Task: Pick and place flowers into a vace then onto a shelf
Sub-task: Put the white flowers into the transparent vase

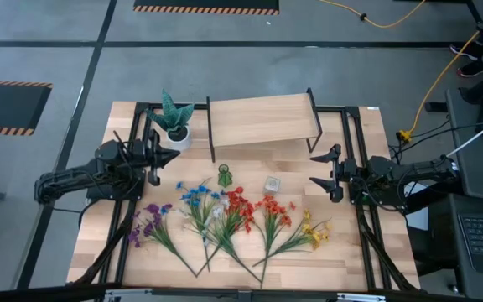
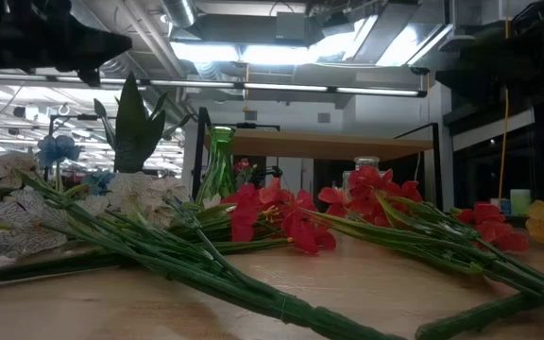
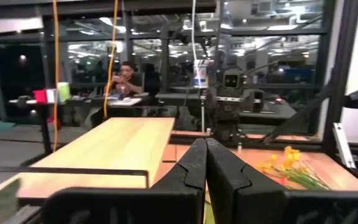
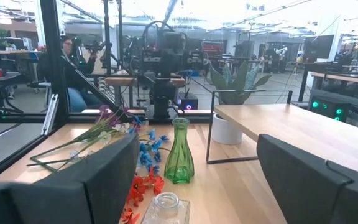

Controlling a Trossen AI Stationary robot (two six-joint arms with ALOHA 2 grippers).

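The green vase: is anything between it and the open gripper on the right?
Yes. A small clear glass jar stands on the table between the right gripper and the green vase, slightly to one side. Otherwise, only bare tabletop shows.

spiky green plant (image 1: 174, 113) in a white pot (image 1: 178, 134); small clear glass jar (image 1: 271, 184) mid-table.
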